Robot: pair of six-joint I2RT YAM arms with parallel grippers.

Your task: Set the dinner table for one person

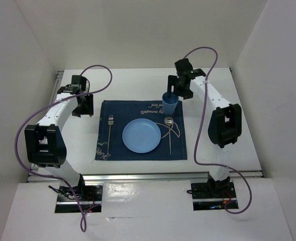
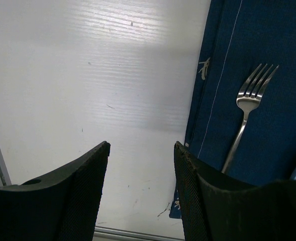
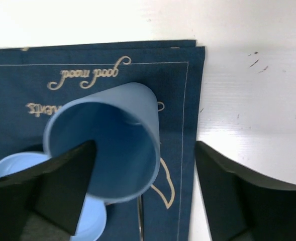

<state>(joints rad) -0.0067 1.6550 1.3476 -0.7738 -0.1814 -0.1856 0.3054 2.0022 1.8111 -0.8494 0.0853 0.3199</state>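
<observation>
A blue cup (image 1: 170, 103) stands at the far right corner of the navy placemat (image 1: 137, 108), on the white dinner table (image 1: 238, 100). My right gripper (image 1: 180, 90) hovers over it, open. In the right wrist view one finger dips inside the cup (image 3: 112, 130) while the other stands well clear of its wall, and the right gripper (image 3: 145, 144) grips nothing. A blue plate (image 1: 141, 136) lies mid-mat, with a fork (image 1: 109, 131) on its left and a spoon (image 1: 169, 125) on its right. My left gripper (image 2: 141, 145) is open and empty over bare table beside the fork (image 2: 248, 100).
The placemat (image 2: 268, 40) ends just right of my left fingers. A metal rail (image 1: 153, 175) runs along the table's near edge, and white walls close in the far side and both flanks. The spoon's bowl lies just below the cup.
</observation>
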